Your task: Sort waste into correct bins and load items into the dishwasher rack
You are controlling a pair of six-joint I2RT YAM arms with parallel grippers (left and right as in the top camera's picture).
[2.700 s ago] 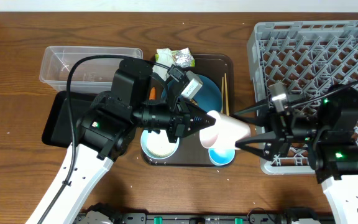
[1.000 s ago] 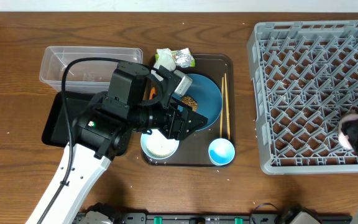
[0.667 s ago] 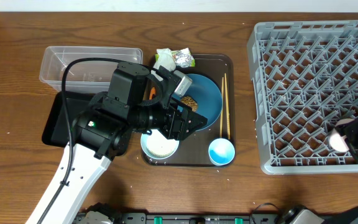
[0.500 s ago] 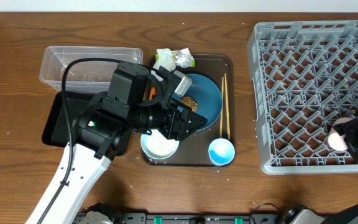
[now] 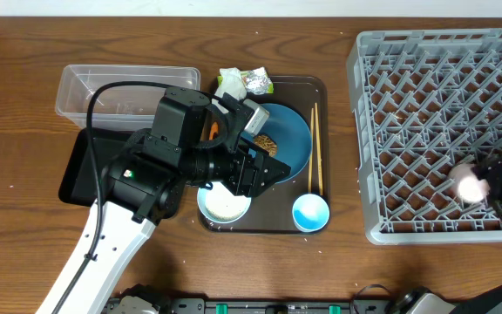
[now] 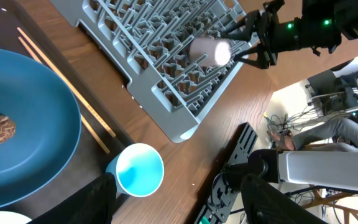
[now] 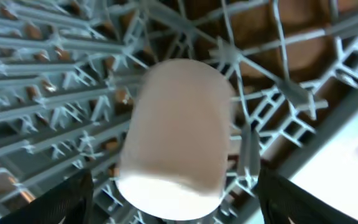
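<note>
The pink cup stands upside down on the lattice floor of the grey dishwasher rack, near its front right. My right gripper straddles the cup, open, with a gap on each side. The pink cup also shows from above beside the right gripper. My left gripper hovers open and empty over the blue plate, which carries a brown food lump. The blue cup sits by the left finger. Chopsticks, the white bowl, tissue, wrapper and a carrot share the brown tray.
The clear tub stands at the back left. The black tray lies in front of it, partly under my left arm. The brown serving tray sits between the bins and the rack. Bare wooden table separates tray and rack.
My right gripper carried the pink cup rightward into the rack and its jaws have spread off the cup. The left arm has moved slightly and its gripper has opened.
</note>
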